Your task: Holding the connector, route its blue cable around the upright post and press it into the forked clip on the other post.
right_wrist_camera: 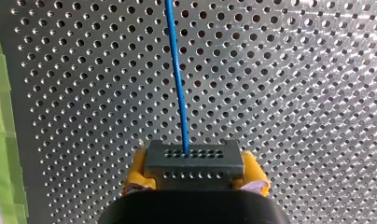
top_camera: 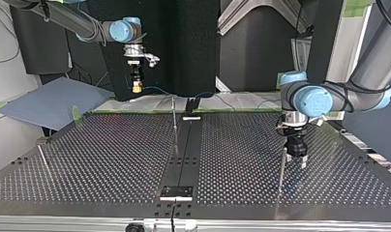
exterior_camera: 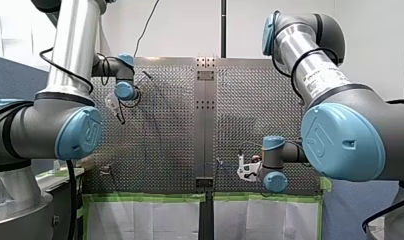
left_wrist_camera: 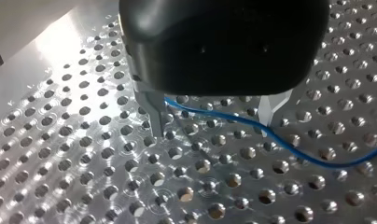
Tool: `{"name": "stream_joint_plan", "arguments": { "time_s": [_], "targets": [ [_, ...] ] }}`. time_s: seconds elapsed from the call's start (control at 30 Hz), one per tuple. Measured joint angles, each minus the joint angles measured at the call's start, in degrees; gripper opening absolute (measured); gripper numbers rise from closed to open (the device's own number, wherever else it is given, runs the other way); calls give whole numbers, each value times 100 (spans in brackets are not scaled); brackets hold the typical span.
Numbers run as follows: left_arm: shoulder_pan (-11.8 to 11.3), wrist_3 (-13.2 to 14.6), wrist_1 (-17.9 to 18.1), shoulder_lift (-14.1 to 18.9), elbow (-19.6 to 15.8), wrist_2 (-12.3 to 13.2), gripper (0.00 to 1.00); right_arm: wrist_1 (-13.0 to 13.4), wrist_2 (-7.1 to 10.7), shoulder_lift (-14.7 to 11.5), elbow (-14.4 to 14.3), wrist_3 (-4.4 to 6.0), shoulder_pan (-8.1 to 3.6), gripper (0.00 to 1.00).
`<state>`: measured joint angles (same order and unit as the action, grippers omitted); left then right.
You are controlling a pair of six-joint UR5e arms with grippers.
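In the right wrist view my right gripper (right_wrist_camera: pixel 194 177) is shut on the dark grey connector (right_wrist_camera: pixel 193 161), which sits between its yellow pads (right_wrist_camera: pixel 136 173). The blue cable (right_wrist_camera: pixel 177 74) leaves the connector's face and runs straight ahead over the perforated plate. In the top view this gripper (top_camera: pixel 135 87) hangs above the far edge, high over the table. My left gripper (left_wrist_camera: pixel 211 127) stands open just above the plate, and the blue cable (left_wrist_camera: pixel 252 125) passes between its fingers untouched. In the top view it (top_camera: pixel 296 162) is right beside a thin upright post (top_camera: pixel 282 169).
A second thin post (top_camera: pixel 174 121) stands at the table's middle by the dark centre strip (top_camera: pixel 184 159). A third rod (top_camera: pixel 43 159) leans near the top view's left edge. Green tape (exterior_camera: pixel 150 197) lines the near edge in the front view.
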<state>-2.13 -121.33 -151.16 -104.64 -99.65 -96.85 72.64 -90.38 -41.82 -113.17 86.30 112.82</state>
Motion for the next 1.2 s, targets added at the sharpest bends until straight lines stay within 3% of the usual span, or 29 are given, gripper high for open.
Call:
{"name": "stream_joint_plan", "arguments": {
  "time_s": [0.17,0.37,0.5,0.7,0.87,1.2],
  "targets": [
    [2,-224,-154,4,0,18,100,33,-1,2,0,10,1,0],
    [8,-529,-204,31,0,253,100,65,1,2,0,22,1,0],
    [20,-746,-308,147,-2,422,100,75,2,4,0,29,0,0],
    [46,-1008,-544,341,-5,438,100,88,1,3,2,37,-10,0],
    [47,-952,-732,427,-64,377,100,93,2,2,2,38,-23,0],
    [-170,-559,-960,862,-496,88,100,121,8,2,3,78,-27,0]
  ]
}}
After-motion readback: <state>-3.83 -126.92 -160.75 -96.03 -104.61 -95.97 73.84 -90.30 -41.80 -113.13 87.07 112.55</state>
